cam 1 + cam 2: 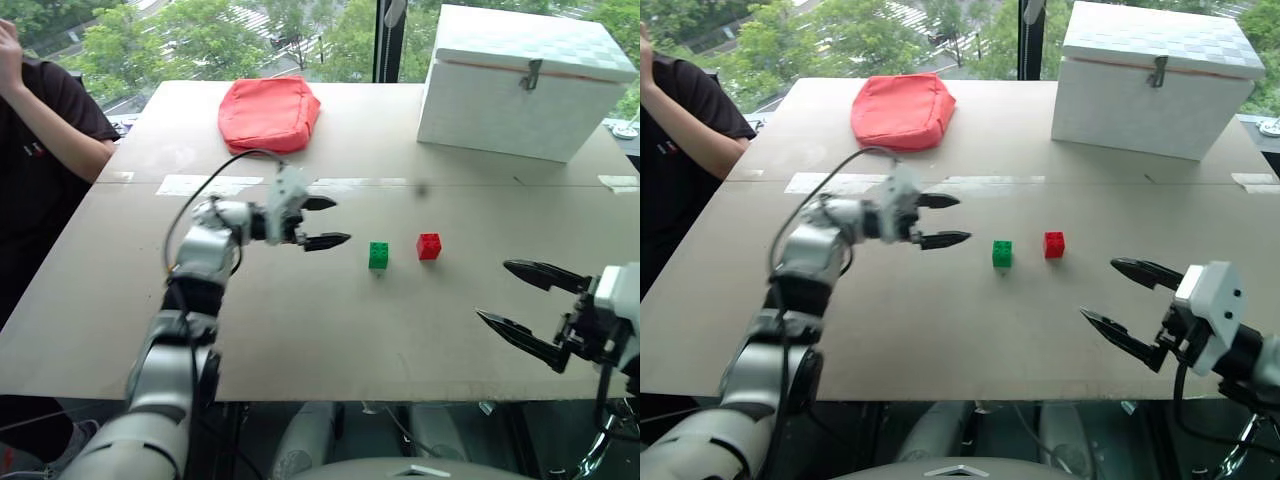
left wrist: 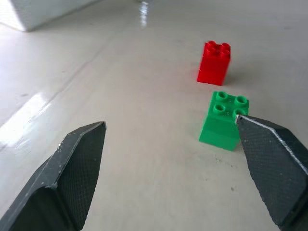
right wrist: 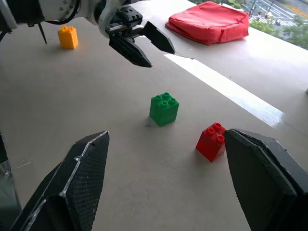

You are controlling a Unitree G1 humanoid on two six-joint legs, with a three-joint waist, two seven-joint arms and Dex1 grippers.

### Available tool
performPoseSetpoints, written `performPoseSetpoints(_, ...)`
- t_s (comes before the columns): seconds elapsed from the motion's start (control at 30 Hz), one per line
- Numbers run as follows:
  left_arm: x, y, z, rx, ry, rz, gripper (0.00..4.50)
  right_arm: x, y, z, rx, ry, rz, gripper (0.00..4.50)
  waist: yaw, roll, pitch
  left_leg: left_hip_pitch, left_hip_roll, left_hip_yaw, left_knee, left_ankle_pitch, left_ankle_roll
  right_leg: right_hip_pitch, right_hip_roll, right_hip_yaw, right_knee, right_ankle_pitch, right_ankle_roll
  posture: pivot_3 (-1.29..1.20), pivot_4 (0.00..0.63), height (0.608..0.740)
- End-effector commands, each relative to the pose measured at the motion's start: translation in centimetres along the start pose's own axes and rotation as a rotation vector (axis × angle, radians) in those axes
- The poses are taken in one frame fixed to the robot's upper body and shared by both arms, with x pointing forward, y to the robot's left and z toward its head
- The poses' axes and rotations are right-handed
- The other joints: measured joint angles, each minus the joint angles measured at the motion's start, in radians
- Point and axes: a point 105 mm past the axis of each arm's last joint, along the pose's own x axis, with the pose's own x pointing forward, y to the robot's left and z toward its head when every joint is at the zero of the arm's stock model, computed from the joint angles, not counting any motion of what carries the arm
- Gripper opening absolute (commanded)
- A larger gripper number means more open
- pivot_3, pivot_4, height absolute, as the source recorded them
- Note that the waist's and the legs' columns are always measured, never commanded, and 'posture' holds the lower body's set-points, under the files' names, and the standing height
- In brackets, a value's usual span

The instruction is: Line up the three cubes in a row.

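Grippers come first, nearest the front edge of the table (image 1: pixel 300 340): the right gripper (image 1: pixel 527 306) hangs at the right, its two black fingers spread wide and holding nothing, pointing in toward the middle of the board. Farther in, the left gripper (image 1: pixel 330 222) hovers just left of the blocks, fingers likewise well apart and empty, aimed at the green cube (image 1: pixel 379 255). Three cubes can be counted, one of each colour. The green cube and the red cube (image 1: pixel 429 246) stand upright, studs up, near each other but apart, side by side across the middle of the table, the red one to the right and slightly farther back. Each is about as wide as it is tall, so no long axis stands out; the green one sits turned a little, a corner toward the right wrist camera. The yellow cube (image 3: pixel 68 37) stands upright too, well apart from the other two, beyond the left arm in the right wrist view; its exact spot on the table is hard to judge. At the far side lie one red pouch (image 1: pixel 268 113) on the left and one white box (image 1: pixel 525 83) on the right. A person (image 1: pixel 40 150) sits at the table's left edge.
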Motion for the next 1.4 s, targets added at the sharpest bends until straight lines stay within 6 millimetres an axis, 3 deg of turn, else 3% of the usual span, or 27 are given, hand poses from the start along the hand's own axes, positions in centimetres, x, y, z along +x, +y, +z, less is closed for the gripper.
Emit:
performPoseSetpoints(0.03, -5.1, -0.5, 3.7, -0.043, -0.110, 0.257, 4.41, 1.7, -0.1, 0.4, -0.013, -0.054, 0.097, 3.91, 0.007, 0.000, 0.000, 0.000, 0.000, 0.000, 0.000, 0.000, 0.000, 0.000, 0.000, 0.000, 0.000, 0.000, 0.000, 0.00, 0.150, 0.740)
performPoseSetpoints(0.13, -9.0, -1.3, 2.1, -0.092, -0.051, 0.427, 4.41, 3.1, -0.4, 0.5, -0.005, -0.091, 0.162, 3.91, 0.021, 0.000, 0.000, 0.001, 0.000, -0.001, 0.000, 0.000, 0.000, 0.001, 0.000, -0.002, 0.000, 0.000, 0.001, 0.00, 0.150, 0.740)
performPoseSetpoints(0.3, -13.6, -2.0, -0.3, -0.148, 0.015, 0.660, 4.41, 4.9, -0.7, 0.7, -0.003, -0.126, 0.261, 3.91, 0.032, 0.000, 0.000, 0.001, 0.000, 0.000, 0.000, 0.000, 0.000, 0.001, 0.000, -0.001, 0.000, 0.000, 0.000, 0.00, 0.150, 0.740)
performPoseSetpoints(0.37, -15.5, -1.5, -1.2, -0.162, 0.046, 0.829, 4.41, 5.5, -0.4, 0.7, 0.005, -0.135, 0.300, 3.91, 0.045, 0.000, 0.000, 0.001, 0.000, 0.000, 0.000, 0.000, -0.001, 0.001, 0.000, -0.001, 0.000, 0.000, 0.000, 0.00, 0.150, 0.740)
performPoseSetpoints(0.53, -17.9, -1.6, -3.9, -0.220, 0.152, 1.113, 4.41, 6.3, -0.2, 0.6, 0.007, -0.146, 0.358, 3.91, 0.046, 0.000, 0.000, 0.001, 0.000, 0.000, 0.000, 0.000, -0.001, 0.001, 0.000, -0.001, -0.001, 0.000, 0.000, 0.00, 0.150, 0.740)
performPoseSetpoints(0.67, -17.5, -1.6, -5.1, -0.311, 0.130, 1.214, 4.41, 6.4, -0.3, 0.7, -0.002, -0.145, 0.381, 3.91, 0.046, 0.000, -0.001, 0.001, 0.000, 0.000, 0.000, 0.000, -0.001, 0.001, 0.000, -0.002, -0.001, 0.000, 0.000, 0.00, 0.150, 0.740)
performPoseSetpoints(0.97, -13.5, -3.3, -5.7, -0.421, 0.030, 1.298, 4.41, 5.7, -0.6, 0.7, -0.025, -0.119, 0.380, 3.91, 0.043, -0.001, -0.001, 0.001, 0.000, 0.001, 0.000, -0.001, -0.001, 0.001, 0.000, -0.001, -0.001, 0.000, 0.000, 0.00, 0.150, 0.740)
performPoseSetpoints(1.23, -12.7, -1.6, -6.1, -0.385, 0.031, 1.470, 4.41, 5.3, -0.8, 0.9, -0.032, -0.104, 0.377, 3.91, 0.047, -0.001, -0.001, 0.001, 0.000, 0.001, 0.000, -0.001, -0.001, 0.001, 0.000, -0.002, -0.001, 0.000, 0.000, 0.00, 0.150, 0.740)
performPoseSetpoints(1.4, -12.0, -1.6, -8.3, -0.436, 0.091, 1.551, 4.41, 5.1, -1.0, 1.0, -0.040, -0.094, 0.370, 3.91, 0.048, -0.001, -0.001, 0.000, -0.001, 0.001, 0.000, 0.000, -0.001, 0.001, 0.000, -0.001, -0.001, 0.000, 0.000, 0.00, 0.150, 0.740)
